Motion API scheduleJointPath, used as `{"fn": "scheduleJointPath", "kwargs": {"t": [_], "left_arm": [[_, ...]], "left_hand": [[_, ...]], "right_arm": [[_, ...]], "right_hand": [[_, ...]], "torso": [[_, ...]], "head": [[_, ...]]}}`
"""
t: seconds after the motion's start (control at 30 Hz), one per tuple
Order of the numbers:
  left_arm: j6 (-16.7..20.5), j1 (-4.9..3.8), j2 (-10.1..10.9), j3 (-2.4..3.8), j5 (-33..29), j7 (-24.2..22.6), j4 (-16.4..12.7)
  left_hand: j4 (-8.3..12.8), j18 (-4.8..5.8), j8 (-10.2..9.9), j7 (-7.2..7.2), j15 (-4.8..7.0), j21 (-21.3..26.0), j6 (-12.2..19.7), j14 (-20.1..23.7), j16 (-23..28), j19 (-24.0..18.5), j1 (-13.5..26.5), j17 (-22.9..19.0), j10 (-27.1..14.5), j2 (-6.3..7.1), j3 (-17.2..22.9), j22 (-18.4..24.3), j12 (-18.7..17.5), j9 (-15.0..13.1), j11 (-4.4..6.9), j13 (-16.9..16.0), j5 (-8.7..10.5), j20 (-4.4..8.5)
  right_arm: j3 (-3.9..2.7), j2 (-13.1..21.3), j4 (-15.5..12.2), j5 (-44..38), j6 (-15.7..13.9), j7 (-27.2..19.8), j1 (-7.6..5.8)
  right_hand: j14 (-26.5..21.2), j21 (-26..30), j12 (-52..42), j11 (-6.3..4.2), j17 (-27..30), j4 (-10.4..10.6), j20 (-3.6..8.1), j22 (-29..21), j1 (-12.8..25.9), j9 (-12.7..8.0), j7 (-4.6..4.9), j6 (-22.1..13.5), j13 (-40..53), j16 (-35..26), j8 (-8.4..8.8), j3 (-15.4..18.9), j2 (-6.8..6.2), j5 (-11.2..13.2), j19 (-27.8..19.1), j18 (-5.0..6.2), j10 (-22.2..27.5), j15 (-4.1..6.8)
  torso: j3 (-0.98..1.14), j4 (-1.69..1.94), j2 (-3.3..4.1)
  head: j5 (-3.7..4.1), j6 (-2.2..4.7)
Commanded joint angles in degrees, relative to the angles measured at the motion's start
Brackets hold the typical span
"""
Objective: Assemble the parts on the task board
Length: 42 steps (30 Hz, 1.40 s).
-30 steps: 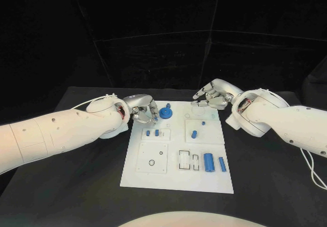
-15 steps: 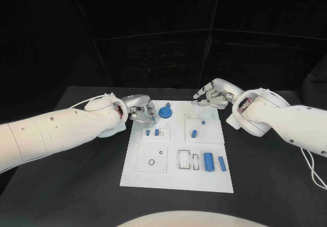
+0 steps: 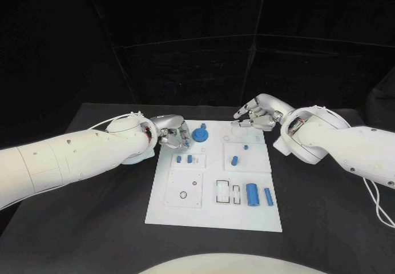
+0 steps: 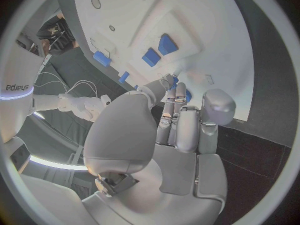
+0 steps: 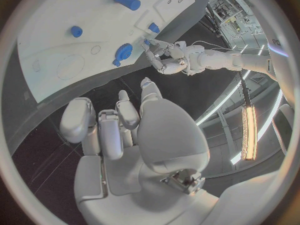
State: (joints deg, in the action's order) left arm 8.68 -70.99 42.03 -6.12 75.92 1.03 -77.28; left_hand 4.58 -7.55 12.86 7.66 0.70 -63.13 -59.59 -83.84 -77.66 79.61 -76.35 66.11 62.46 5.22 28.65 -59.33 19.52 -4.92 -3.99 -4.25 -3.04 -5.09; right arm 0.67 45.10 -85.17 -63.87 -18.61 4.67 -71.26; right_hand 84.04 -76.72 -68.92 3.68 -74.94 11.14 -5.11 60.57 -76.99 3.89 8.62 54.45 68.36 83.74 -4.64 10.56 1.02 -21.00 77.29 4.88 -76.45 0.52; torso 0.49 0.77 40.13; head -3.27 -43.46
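The white task board [image 3: 216,194] lies mid-table. At its far left end stands a round blue part [image 3: 200,135] with a knob, also seen from the right wrist [image 5: 123,51]. My left hand [image 3: 171,131] sits just left of it, fingers drawn together and pointing down at the board, with a small blue piece at their tips. The fingertips hide any contact. My right hand [image 3: 259,115] hovers over the board's far right corner, fingers loosely spread and holding nothing [image 5: 125,130]. Two small blue pieces [image 3: 184,159] lie near the left hand. A blue peg [image 3: 245,148] and a blue block [image 3: 234,161] sit right of centre.
Two blue cylinders [image 3: 258,196] lie side by side on the board's near right part, beside rectangular slots [image 3: 224,193]. A round hole [image 3: 184,196] marks the near left plate. Black table [image 3: 91,228] surrounds the board on all sides.
My left hand has shifted very slightly at the round blue part. The parts on the board and my right hand have stayed where they were.
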Motion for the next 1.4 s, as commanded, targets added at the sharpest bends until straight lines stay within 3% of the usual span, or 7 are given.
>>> {"fn": "scheduleJointPath", "kwargs": {"t": [0.03,0.8,1.4], "left_arm": [[-0.97,-0.03,-0.22,0.02,-0.26,0.22,0.24],[-2.2,0.04,-0.74,0.0,-0.27,0.95,0.75],[-2.58,0.07,-0.97,-0.01,-0.27,1.7,1.07]], "left_hand": [[0.11,0.96,-0.3,0.19,0.04,-0.07,-0.38,-1.58,-0.24,0.07,0.53,-0.05,0.27,0.17,0.34,0.09,-0.2,0.09,-0.02,0.05,0.15,0.02],[0.16,1.13,-0.6,0.21,0.04,-0.85,-0.4,-1.57,-0.26,0.31,0.83,-0.11,0.48,0.48,0.32,-0.82,-0.55,0.2,-0.04,0.14,0.19,0.03],[0.22,1.17,-3.2,1.1,-0.6,-0.99,2.1,-1.45,-0.18,0.04,2.01,-0.79,-0.57,1.94,-0.12,-1.16,-2.67,1.06,-0.89,0.43,0.21,-0.45]], "right_arm": [[-0.03,-0.03,-0.08,0.07,0.05,-0.45,-0.1],[-0.03,-0.09,-0.03,0.07,0.07,-0.51,-0.1],[-0.03,-0.01,0.02,0.07,0.15,-0.41,-0.1]], "right_hand": [[3.5,0.21,0.25,-0.14,-4.14,0.03,-0.1,-0.09,-0.15,0.08,-0.04,0.18,-0.02,-0.36,-0.37,0.28,0.29,-0.31,-0.31,0.7,0.4,0.35],[3.54,0.2,0.15,-0.15,-4.31,0.03,-0.09,-0.04,-0.25,0.08,-0.05,0.19,0.06,-0.27,-0.38,0.32,0.35,-0.35,-0.28,0.69,0.35,0.35],[3.49,0.33,0.34,-0.15,-4.1,0.05,-0.09,-0.31,-0.27,0.09,-0.05,0.2,-0.13,-0.4,-0.39,0.35,0.37,-0.36,-0.4,0.74,0.48,0.35]], "torso": [[0.02,0.0,0.01],[-0.02,0.02,0.0],[-0.01,0.03,-0.02]], "head": [[0.03,-0.05],[0.13,-0.28],[0.22,-0.34]]}}
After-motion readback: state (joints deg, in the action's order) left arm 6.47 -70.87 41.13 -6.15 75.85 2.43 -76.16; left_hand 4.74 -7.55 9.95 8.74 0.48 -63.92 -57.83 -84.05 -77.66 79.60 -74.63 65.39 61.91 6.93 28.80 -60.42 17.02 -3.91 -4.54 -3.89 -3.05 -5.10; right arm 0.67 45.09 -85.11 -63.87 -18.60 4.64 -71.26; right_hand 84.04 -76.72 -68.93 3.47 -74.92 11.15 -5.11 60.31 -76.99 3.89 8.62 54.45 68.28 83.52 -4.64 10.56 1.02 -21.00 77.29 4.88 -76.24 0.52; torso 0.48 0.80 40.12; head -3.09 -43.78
